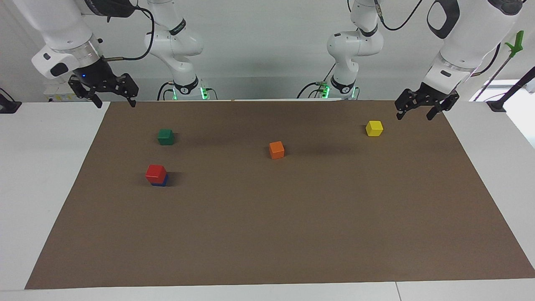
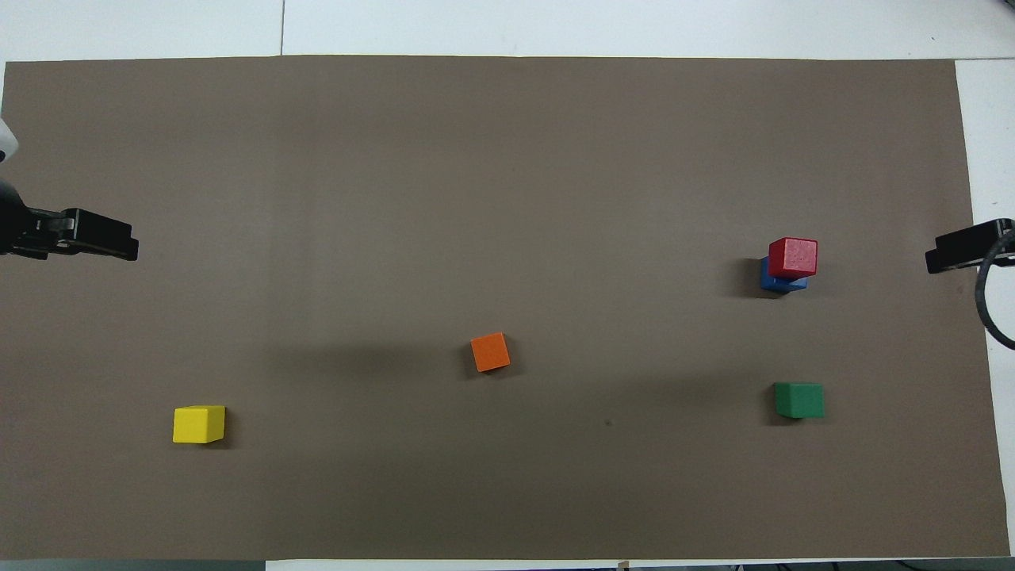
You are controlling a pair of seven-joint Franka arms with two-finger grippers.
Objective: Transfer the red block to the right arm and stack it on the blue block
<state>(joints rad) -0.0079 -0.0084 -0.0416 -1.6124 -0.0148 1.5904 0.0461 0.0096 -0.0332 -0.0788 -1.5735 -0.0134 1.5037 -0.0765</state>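
Right end effector (image 1: 113,98), fingers apart and holding nothing, hangs over the brown mat's (image 1: 267,234) edge at the right arm's end of the surface (image 1: 46,175). Red block (image 1: 156,172) sits on the blue block (image 1: 161,182), slightly askew, on the mat toward the right arm's end; green block (image 1: 166,136) lies nearer to the robots than that stack, orange block (image 1: 276,149) near mid-mat, yellow block (image 1: 374,128) toward the left arm's end. Left end effector (image 1: 420,112), fingers apart and holding nothing, hangs over the mat's edge at the left arm's end.
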